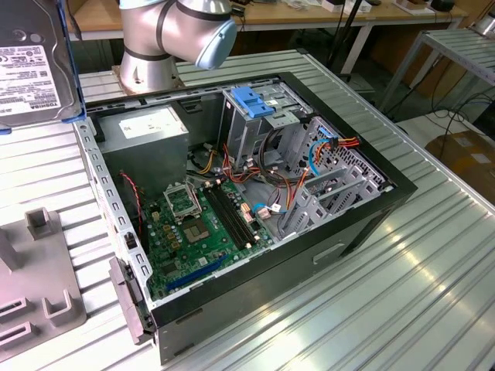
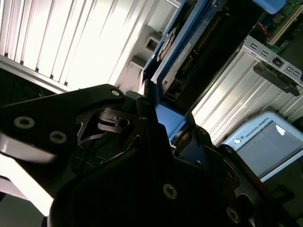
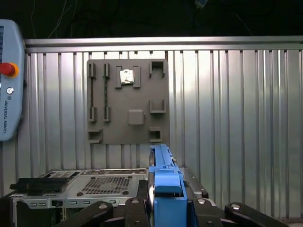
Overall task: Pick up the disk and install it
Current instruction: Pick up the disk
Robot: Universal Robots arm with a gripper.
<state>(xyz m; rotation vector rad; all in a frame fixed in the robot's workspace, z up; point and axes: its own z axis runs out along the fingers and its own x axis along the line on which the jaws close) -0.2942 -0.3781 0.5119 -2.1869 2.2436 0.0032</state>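
Jaws clamp one disk (image 3: 163,182) (blue-framed); one open case (image 1: 348,251).

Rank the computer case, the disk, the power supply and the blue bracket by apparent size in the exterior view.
1. computer case
2. disk, near the camera and cropped by the frame, so its place is unsure
3. power supply
4. blue bracket
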